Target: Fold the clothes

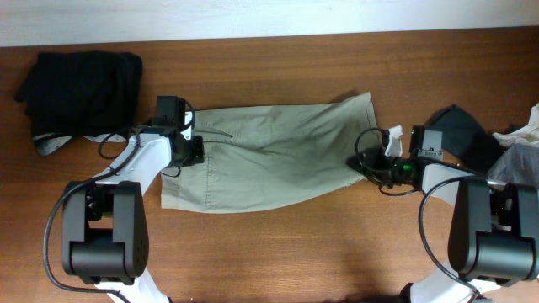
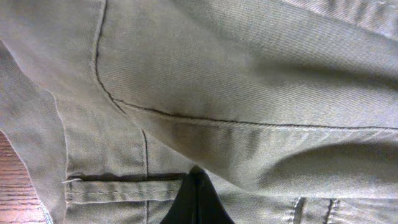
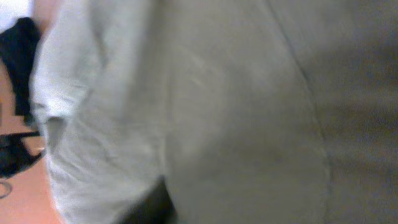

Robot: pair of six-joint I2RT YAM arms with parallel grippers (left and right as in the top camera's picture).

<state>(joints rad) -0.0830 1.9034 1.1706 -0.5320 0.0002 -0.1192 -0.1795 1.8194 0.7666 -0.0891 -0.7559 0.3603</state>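
Note:
The clothes in play are pale khaki-olive shorts [image 1: 269, 156] lying flat across the middle of the table. My left gripper [image 1: 192, 150] is at their left end by the waistband. In the left wrist view its black fingers [image 2: 196, 193] are pressed together with a fold of the shorts [image 2: 249, 81] caught over the tips. My right gripper [image 1: 364, 165] is at the shorts' right edge. Its wrist view is blurred: the fingers [image 3: 155, 202] show as one dark wedge buried in the fabric [image 3: 236, 93].
A black garment [image 1: 80, 88] lies bunched at the back left corner. At the far right lie a dark garment [image 1: 463, 135] and a grey-white one [image 1: 518, 139], close behind the right arm. Bare wooden table [image 1: 278, 244] runs along the front.

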